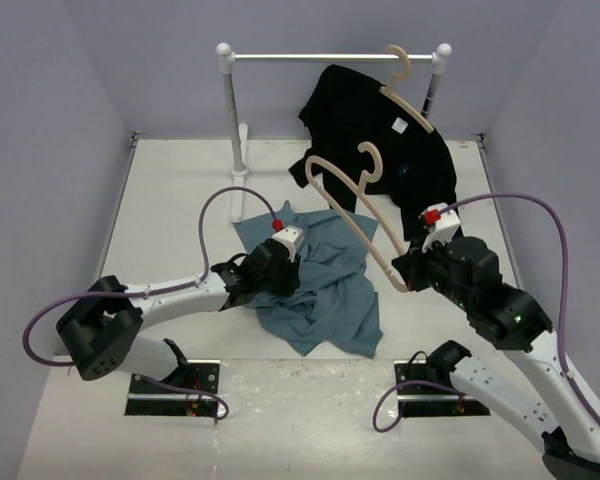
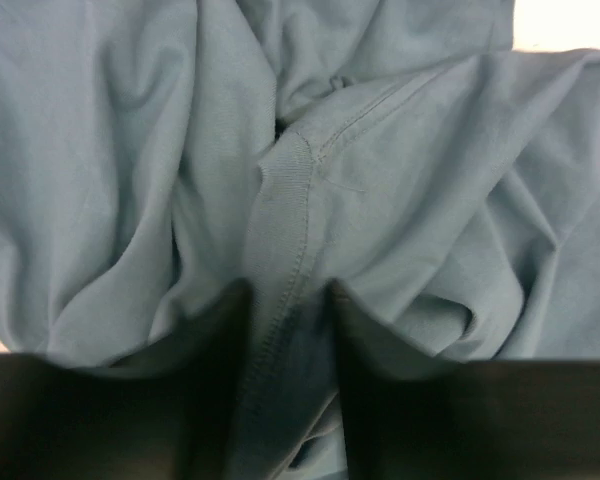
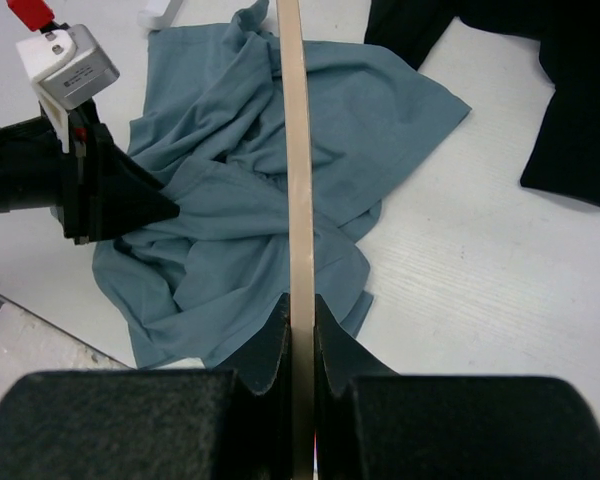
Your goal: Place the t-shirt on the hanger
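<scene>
**A:** Holders first. We note that the rail [image 1: 330, 57] at the back of the table [image 1: 180, 200] carries the twin hanger [image 1: 405, 85]. The black shirt [image 1: 370, 120] hangs on it, skewed, with its white label [image 1: 400, 125] showing.

**B:** Agreed. The t-shirt [image 1: 325, 285] lies crumpled on the table between the two arms, in front of the rail. It is not yet on the hanger [image 3: 293, 150].

**A:** The right gripper [image 3: 300, 310] is clamped on one thin shoulder of the hanger. In its wrist view the wood runs straight up from between the fingers. From above we see the hanger raised and tilted, with its hook toward the rail.

**B:** The left gripper [image 2: 288, 290] is down on the left part of the t-shirt. In its wrist view the two fingers sit either side of a raised fold with a ribbed band and a stitched seam, and cloth touches both. We cannot tell whether they pinch the fold or merely straddle it.

**A:** Hidden items.
- From above, the left fingertips are under the gripper's own body.
- The hanger's lower end is behind the right gripper.
- The t-shirt is so rumpled that we cannot sort sleeves from hem.

**B:** Also noted.
- The left wrist view is filled with cloth, dark and blurred near the fingers.
- The black shirt is cut by the top right edge of the right wrist view.
- The right arm runs out of the top view at bottom right.
</scene>
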Motion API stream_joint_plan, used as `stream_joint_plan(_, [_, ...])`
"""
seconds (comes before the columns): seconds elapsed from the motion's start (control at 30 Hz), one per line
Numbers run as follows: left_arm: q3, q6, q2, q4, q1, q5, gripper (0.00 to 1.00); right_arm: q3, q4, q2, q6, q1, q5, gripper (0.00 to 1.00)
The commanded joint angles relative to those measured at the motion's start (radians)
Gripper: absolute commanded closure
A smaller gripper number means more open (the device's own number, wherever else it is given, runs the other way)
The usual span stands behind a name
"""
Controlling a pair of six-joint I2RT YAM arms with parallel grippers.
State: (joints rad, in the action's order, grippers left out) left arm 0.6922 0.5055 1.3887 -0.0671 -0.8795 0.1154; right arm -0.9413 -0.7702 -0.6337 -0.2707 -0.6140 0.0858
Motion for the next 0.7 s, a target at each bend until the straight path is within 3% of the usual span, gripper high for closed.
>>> stream_joint_plan(0.0, [0.035,-0.025,0.004,0.049,-0.004,-0.036,0.8,-0.03,0.037,0.012,0.018,0.0,0.006,1.0])
stream_joint_plan(0.07, [0.034,-0.032,-0.012,0.091,-0.005,-0.063,0.98,-0.029,0.039,0.012,0.017,0.001,0.006,1.0])
stream_joint_plan(0.1, [0.031,-0.039,-0.026,0.097,-0.006,-0.086,1.0,-0.029,0.041,0.011,0.015,0.002,0.005,1.0])
stream_joint_plan(0.33, [-0.012,-0.051,-0.122,0.211,-0.024,-0.325,1.0,-0.029,0.046,0.003,0.011,0.0,0.006,1.0])
stream_joint_plan(0.43, [-0.034,-0.038,-0.145,0.205,-0.073,-0.335,1.0,-0.034,0.042,0.009,0.01,0.002,0.011,1.0])
stream_joint_plan(0.67, [-0.151,0.035,-0.142,0.187,-0.253,-0.207,1.0,-0.03,0.038,0.017,0.013,0.0,0.017,1.0])
